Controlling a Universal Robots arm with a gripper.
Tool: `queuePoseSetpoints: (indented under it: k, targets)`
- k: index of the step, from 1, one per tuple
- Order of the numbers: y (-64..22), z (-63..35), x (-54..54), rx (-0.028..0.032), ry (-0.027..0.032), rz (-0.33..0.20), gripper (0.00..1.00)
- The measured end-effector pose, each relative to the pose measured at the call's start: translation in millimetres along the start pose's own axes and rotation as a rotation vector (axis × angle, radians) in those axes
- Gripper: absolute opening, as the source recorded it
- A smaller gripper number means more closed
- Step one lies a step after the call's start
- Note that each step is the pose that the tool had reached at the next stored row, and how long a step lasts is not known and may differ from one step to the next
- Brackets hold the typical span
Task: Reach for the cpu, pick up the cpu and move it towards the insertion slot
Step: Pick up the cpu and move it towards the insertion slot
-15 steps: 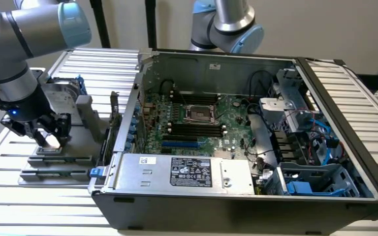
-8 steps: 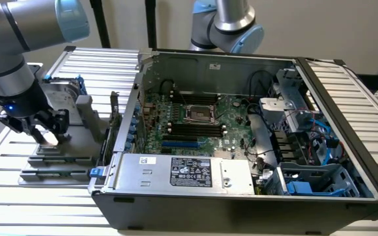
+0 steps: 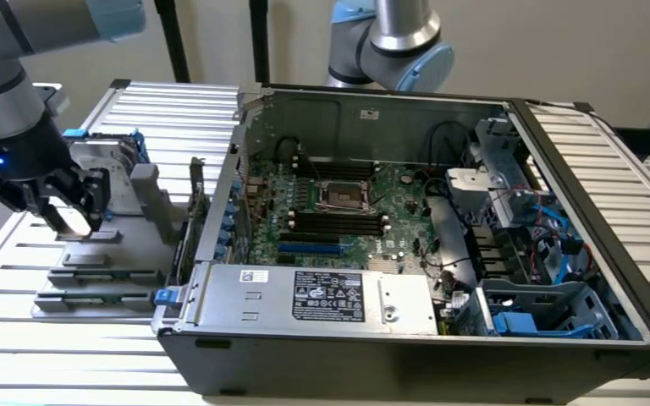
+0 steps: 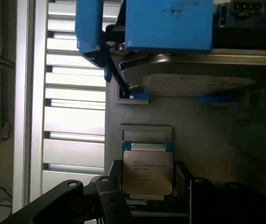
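Slatted metal table (image 3: pixel 31 338) carries everything you are working with: an open computer case (image 3: pixel 415 359) on the exterior view's right and a grey fixture (image 3: pixel 99 275) on its left. Your gripper (image 3: pixel 74 222) hangs over that fixture, well apart from the case. From the wrist view you can see the gripper (image 4: pixel 150 179) with its dark fingers (image 4: pixel 116 186) closed against two opposite edges of the cpu (image 4: pixel 147 173), silver face toward the camera, printed lettering across it. The cpu (image 3: pixel 74 218) shows as a pale square between the fingers, just above the grey fixture. Just beyond it stands the hard drive (image 4: pixel 193 81) in its blue frame (image 4: pixel 170 23). Your insertion slot (image 3: pixel 344 195) lies inside the case on the green board, between the long black memory slots (image 3: pixel 337 222), with its shiny frame lying flat.
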State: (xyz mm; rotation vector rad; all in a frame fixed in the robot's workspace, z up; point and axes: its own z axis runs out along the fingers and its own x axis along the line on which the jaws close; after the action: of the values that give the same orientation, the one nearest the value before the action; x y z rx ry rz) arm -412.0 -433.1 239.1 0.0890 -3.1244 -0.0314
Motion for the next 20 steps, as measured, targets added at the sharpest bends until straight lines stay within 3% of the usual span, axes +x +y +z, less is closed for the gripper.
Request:
queuePoseSetpoints:
  k: [7, 11, 20]
  targets:
    - [0.2, -31.5, -3.0, 0.0, 0.0, 0.0, 0.54]
    - [0.0, -50.0, -10.1, 0.0, 0.0002, 0.0, 0.54]
    - [-2.1, -91.5, -45.6, -0.0019, 0.0047, 0.0, 0.54]
